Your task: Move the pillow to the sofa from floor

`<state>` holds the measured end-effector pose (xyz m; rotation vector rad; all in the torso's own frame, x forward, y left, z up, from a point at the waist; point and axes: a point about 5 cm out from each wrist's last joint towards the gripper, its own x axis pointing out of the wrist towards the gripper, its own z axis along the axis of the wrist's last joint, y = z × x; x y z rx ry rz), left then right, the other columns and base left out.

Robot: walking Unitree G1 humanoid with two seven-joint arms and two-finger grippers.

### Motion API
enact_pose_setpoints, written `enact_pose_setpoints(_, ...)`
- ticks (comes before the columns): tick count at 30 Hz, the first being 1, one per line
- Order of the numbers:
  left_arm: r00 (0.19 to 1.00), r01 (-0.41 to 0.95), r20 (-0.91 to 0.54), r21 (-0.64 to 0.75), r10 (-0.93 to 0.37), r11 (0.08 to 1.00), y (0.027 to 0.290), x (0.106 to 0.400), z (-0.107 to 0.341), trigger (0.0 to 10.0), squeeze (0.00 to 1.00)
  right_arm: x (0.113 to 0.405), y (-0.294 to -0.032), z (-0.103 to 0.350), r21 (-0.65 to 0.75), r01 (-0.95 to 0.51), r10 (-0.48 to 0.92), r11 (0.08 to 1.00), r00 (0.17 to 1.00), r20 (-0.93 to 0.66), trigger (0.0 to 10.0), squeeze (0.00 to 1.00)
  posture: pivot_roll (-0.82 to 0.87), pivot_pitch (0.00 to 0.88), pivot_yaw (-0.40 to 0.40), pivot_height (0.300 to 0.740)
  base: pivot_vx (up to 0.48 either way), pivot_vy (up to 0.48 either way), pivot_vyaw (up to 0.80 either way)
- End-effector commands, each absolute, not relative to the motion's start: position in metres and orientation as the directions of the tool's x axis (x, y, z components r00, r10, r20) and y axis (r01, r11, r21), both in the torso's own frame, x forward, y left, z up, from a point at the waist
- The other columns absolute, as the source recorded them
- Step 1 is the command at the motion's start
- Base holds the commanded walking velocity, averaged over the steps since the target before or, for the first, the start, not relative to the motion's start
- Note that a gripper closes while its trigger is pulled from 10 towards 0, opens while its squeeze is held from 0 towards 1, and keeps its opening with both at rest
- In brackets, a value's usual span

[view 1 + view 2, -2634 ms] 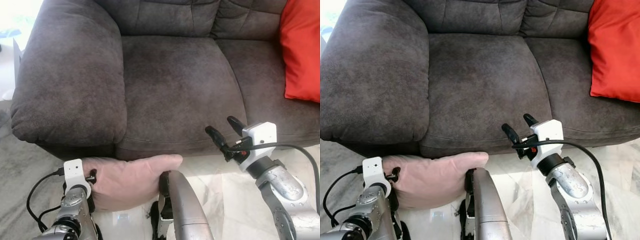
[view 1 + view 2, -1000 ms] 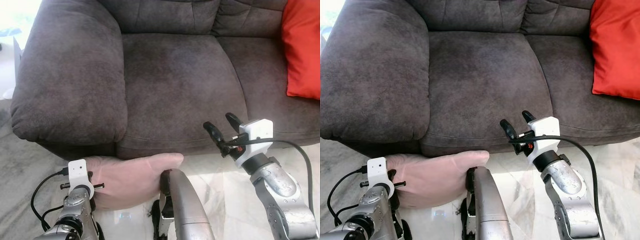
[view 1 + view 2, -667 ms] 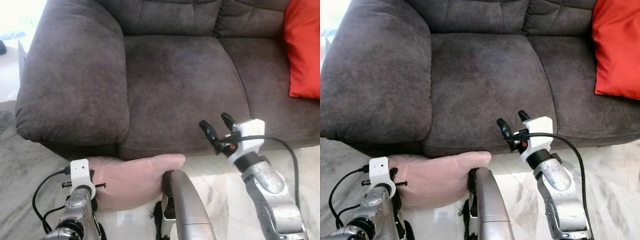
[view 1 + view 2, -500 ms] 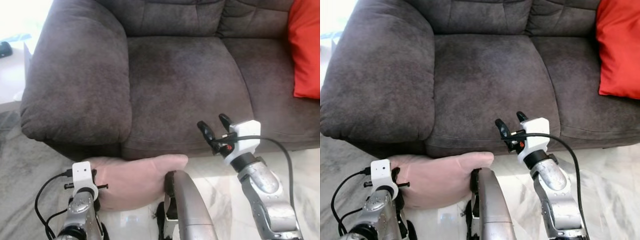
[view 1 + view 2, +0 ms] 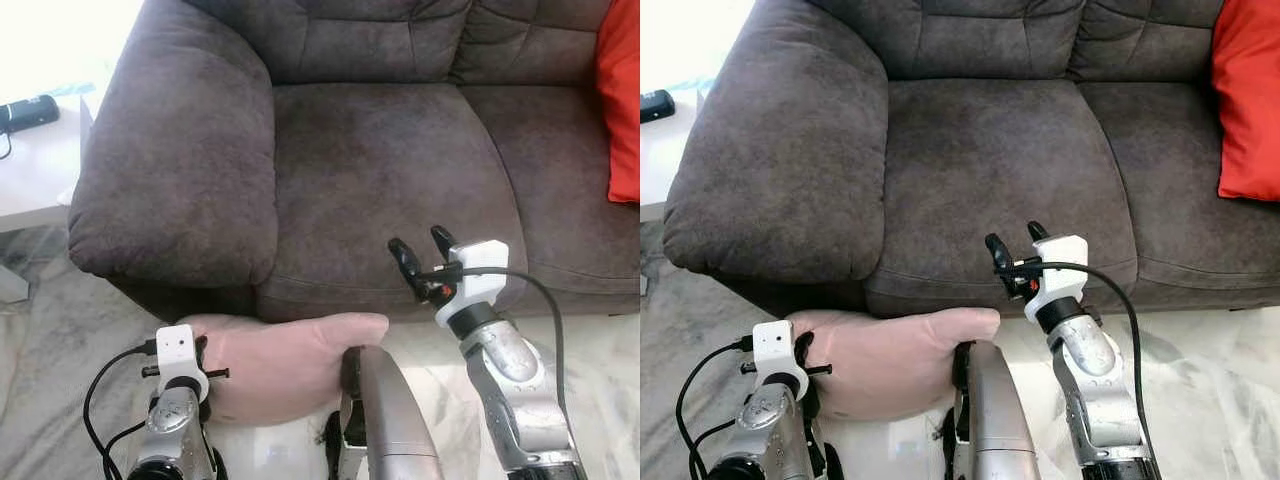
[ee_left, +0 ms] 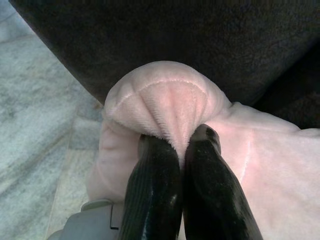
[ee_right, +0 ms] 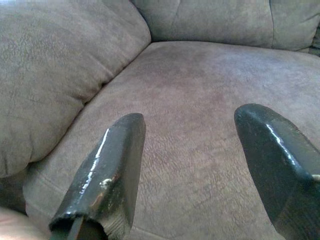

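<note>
Carrying is the step in hand: my left gripper [image 6: 172, 155] is clenched on a fold of the soft pale-pink plush pillow [image 5: 285, 360], which hangs low before the dark grey-brown suede sofa [image 5: 370, 160], below its seat front. My right gripper [image 5: 1015, 250] hovers over the seat edge, fingers spread, empty. Next I judge I must lift the pillow above the cushion before letting go
</note>
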<state>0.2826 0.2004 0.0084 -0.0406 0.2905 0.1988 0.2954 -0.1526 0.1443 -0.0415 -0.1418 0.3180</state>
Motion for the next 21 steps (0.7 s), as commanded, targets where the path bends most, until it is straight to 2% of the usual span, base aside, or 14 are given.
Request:
enact_pose_setpoints(1, 0.965, -0.223, -0.145, -0.026, 0.217, 0.974, 0.2081, 0.2994, 0.0376, 10.0, 0.00, 0.2953, -0.1548, 0.1390, -0.061, -0.293, 0.298, 0.954, 0.946, 0.124, 10.0, 0.00, -0.04, 0.135, -0.051, 0.528, -0.255, 0.000, 0.00)
enact_pose_setpoints(21, 0.970, -0.223, -0.113, -0.040, 0.217, 0.974, 0.2079, 0.3002, 0.0433, 10.0, 0.00, 0.3033, -0.1510, 0.1347, -0.052, -0.288, 0.292, 0.956, 0.947, 0.130, 10.0, 0.00, -0.03, 0.126, -0.046, 0.528, -0.312, 0.000, 0.00)
